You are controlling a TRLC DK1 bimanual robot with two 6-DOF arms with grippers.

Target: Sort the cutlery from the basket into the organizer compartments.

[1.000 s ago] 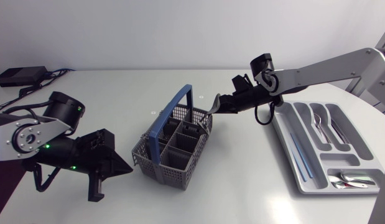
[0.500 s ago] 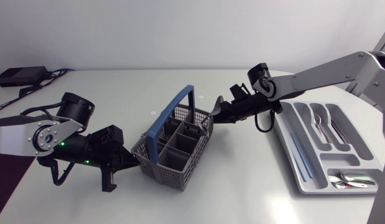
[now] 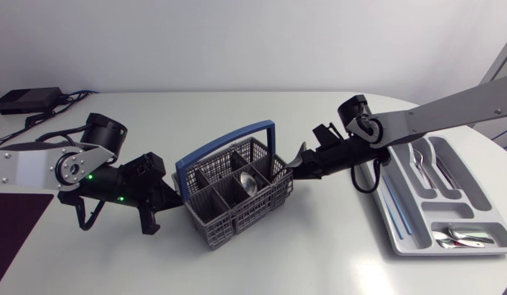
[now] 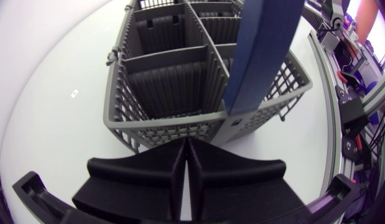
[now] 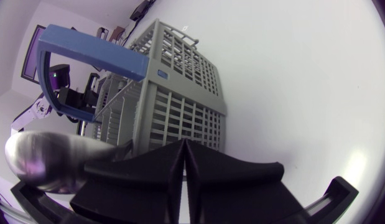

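- The left gripper (image 4: 186,146) was seen with its fingers pressed together to a thin seam and nothing held between them.
- The tip of that gripper was set against the outer wall of the grey basket (image 4: 180,127), just beside the foot of the blue handle (image 4: 260,56).
- The right gripper (image 5: 183,144) was placed at the opposite wall of the basket. Whether it touched the wall could not be told.
- Its fingers were likewise drawn tight together, and a shiny spoon (image 5: 40,158) leaned out of the basket beside them, standing out past one finger.
- A second shiny piece (image 3: 251,182) was seen in a middle compartment of the basket, between the two grippers.
- The organizer (image 3: 417,238) was laid behind the right gripper, alongside its arm, with cutlery (image 3: 425,160) in several compartments.
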